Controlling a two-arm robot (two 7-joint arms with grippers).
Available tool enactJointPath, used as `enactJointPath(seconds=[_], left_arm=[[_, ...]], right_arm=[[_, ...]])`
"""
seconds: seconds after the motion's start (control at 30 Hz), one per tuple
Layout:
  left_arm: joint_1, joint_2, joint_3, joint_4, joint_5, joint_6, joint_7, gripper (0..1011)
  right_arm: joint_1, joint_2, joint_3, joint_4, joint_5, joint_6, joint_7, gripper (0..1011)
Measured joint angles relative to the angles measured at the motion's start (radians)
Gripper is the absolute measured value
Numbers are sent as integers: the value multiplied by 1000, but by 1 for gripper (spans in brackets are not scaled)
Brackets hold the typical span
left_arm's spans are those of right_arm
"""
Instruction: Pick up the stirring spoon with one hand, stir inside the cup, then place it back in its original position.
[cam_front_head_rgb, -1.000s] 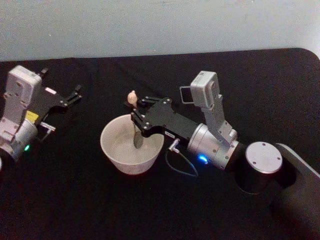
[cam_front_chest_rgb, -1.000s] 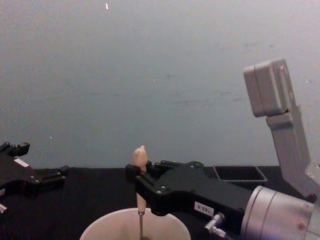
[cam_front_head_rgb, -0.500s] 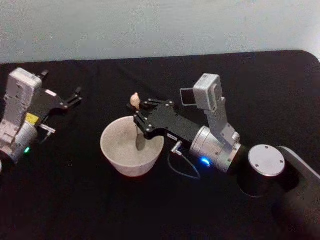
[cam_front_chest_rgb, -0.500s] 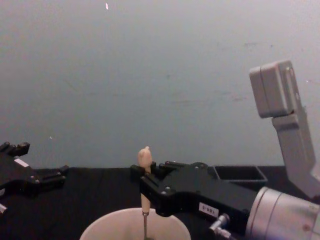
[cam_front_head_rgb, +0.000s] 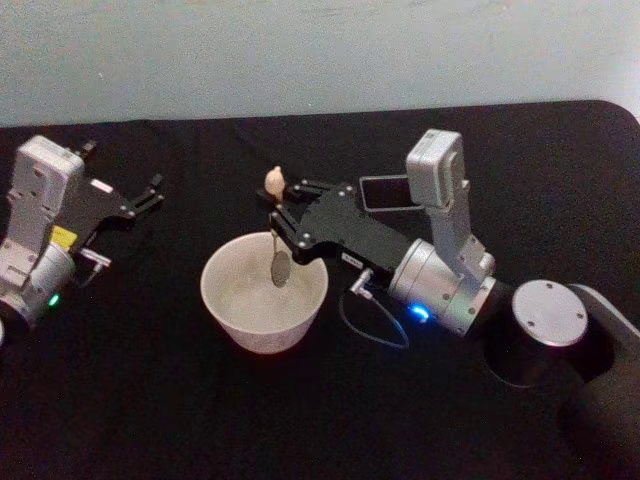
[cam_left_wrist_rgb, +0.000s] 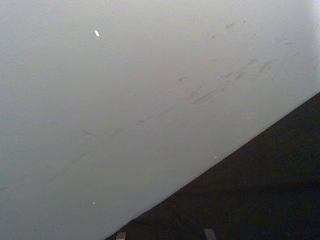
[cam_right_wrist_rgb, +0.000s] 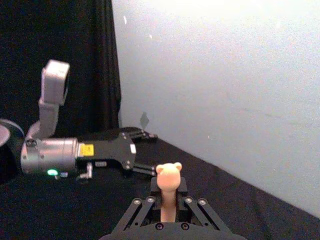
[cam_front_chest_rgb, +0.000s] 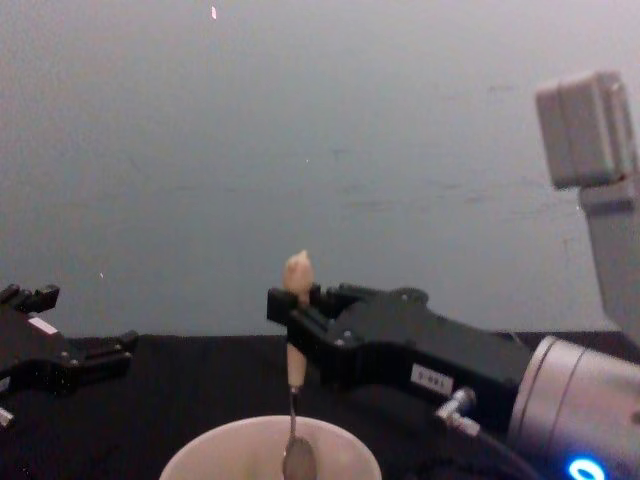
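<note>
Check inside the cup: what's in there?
The stirring spoon, in the right pincer, hangs its bowl at the mouth of the cup. Interior looks bare; the patch under the spoon is covered. Left pincer parked aside.

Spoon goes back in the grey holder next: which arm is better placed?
Right. The right tool holds the spoon upright over the cup, and the holder stands just behind that arm. The left tool sits open, far to the left.
</note>
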Motion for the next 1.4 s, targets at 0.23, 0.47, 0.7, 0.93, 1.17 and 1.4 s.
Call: enactJointPath(seconds=[0.23,0.47,0.7,0.93,1.17,1.4], left_arm=[[0,0,0,0,0,0,0,1001],[0,0,0,0,0,0,0,1001],[0,0,0,0,0,0,0,1001],[0,0,0,0,0,0,0,1001],[0,0,0,0,0,0,0,1001],[0,0,0,0,0,0,0,1001]], right_arm=[[-11,21,9,-67,27,17,5,172],[-11,35,23,-121,46,24,-5,172],[-3,48,54,-165,66,21,-26,172],[0,63,94,-198,81,10,-50,172],[-13,87,141,-221,84,12,-81,172],[-46,111,171,-227,82,22,-98,172]])
